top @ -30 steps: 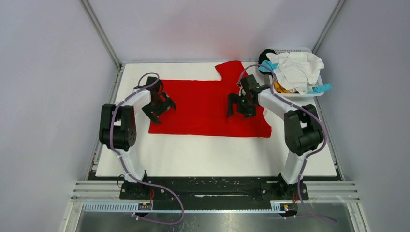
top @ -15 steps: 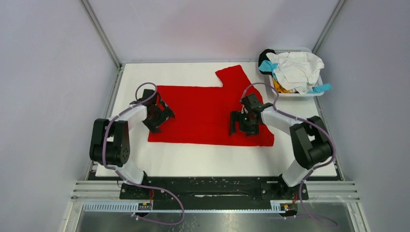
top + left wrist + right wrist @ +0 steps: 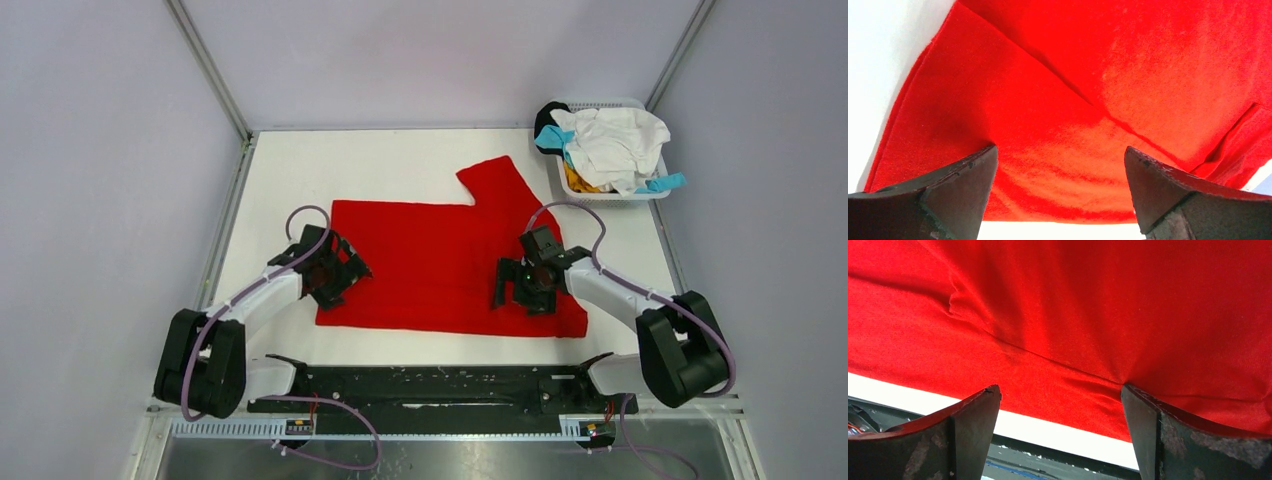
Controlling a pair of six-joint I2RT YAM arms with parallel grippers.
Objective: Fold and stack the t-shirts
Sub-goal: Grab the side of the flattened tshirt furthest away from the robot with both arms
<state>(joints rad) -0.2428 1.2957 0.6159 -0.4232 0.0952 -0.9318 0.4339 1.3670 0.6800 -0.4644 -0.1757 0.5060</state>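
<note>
**Top view, with both wrist views.** The red t-shirt (image 3: 440,260) lies spread on the white table (image 3: 300,170). Its near hem is just beside the table's front edge, and one sleeve points away toward the far right.

Over the last second I have drawn both arms back toward their bases. The shirt has slid with them from the far half of the table into the near half, and its sleeve still lies close to the basket (image 3: 651,194).

The left gripper (image 3: 340,272) rests over the shirt's left margin and the right gripper (image 3: 522,296) over its lower right part. In each wrist view the fingers stand spread wide with nothing clamped between them. Red cloth fills the gap. Creases run out from the right gripper's fingertips (image 3: 1128,390), so I judge that the tips press down on the fabric and drag it, not pinch it.

A straight layered edge crosses the cloth in the left wrist view. I cannot tell whether it is a seam or a fold.

The white t-shirt (image 3: 615,140) remains heaped in the basket with teal, orange and black cloth.

**Reading.** The shirt now sits where both arms reach it comfortably. Folding proper has barely begun, and nothing is stacked.
</note>
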